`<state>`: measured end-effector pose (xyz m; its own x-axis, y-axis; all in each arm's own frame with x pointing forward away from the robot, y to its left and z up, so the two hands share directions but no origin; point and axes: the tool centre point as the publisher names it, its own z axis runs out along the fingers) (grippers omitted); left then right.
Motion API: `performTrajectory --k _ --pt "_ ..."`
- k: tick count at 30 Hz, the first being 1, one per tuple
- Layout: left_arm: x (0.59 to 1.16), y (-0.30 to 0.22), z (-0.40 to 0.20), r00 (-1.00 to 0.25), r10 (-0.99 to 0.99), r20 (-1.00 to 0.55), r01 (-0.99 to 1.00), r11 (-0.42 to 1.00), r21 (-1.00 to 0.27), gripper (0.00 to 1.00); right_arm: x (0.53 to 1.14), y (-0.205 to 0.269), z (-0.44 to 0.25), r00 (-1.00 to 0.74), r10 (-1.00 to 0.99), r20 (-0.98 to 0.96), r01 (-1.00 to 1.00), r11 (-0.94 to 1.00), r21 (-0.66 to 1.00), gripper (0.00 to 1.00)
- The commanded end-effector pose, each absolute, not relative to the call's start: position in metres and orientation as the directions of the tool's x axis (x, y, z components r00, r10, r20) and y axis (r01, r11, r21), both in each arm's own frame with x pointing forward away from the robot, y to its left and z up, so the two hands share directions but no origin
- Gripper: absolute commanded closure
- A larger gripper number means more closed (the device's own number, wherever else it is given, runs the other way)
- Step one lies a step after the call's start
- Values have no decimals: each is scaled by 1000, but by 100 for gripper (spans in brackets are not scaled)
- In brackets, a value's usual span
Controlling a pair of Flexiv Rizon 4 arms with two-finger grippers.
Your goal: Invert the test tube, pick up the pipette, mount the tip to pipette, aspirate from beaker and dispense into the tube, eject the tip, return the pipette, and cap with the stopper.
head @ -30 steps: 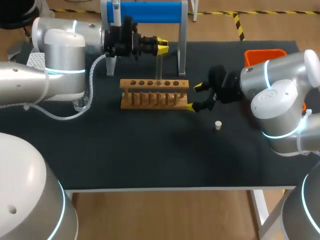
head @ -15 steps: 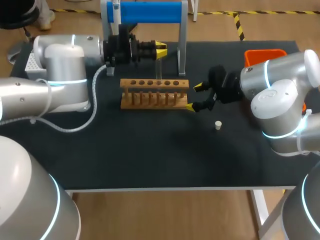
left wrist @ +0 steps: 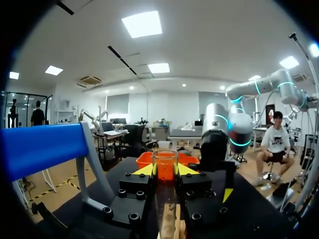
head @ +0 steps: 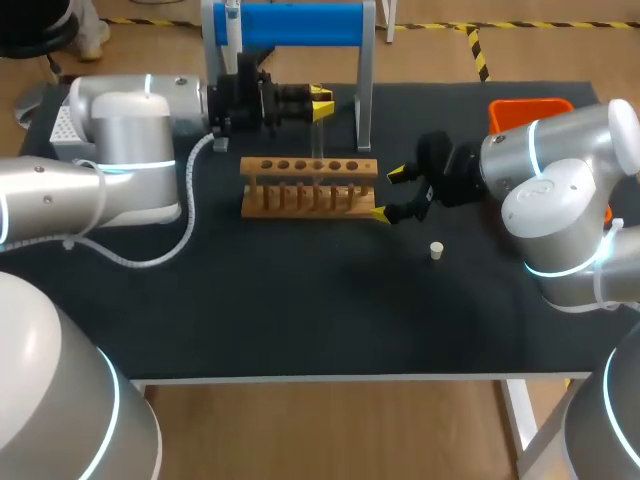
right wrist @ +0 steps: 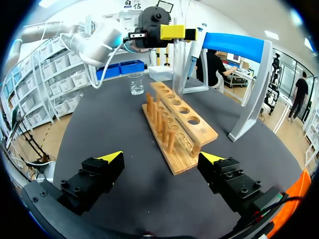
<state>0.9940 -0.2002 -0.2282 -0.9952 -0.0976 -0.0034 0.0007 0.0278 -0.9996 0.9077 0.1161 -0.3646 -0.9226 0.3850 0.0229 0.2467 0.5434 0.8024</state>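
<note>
A clear test tube is held upright with its lower end in a hole of the wooden rack, open end up. My left gripper is shut on it near the rim. In the left wrist view the tube sits between the yellow fingertips, with the left gripper closed on both its sides. My right gripper stands open just off the rack's right end, empty. In the right wrist view the right gripper faces the rack. A small white stopper lies on the mat. The pipette hangs on the blue stand.
An orange bin sits at the back right. A glass beaker stands beyond the rack's far end, hidden by my left arm in the head view. The stand's legs rise just behind the rack.
My left arm has shifted its elbow and turned its wrist a little, with the test tube still held, its lower end in the rack. The right arm has kept still.
</note>
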Motion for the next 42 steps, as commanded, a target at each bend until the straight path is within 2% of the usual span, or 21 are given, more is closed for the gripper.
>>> performTrajectory --k 1,42 --pt "998 -201 -233 -996 -91 -2 0 20 -1000 100 907 115 -364 -923 384 23 246 544 802 0" --pt "995 -198 -256 -995 -97 38 -38 -2 -999 100 907 115 -364 -923 384 23 246 544 802 0"
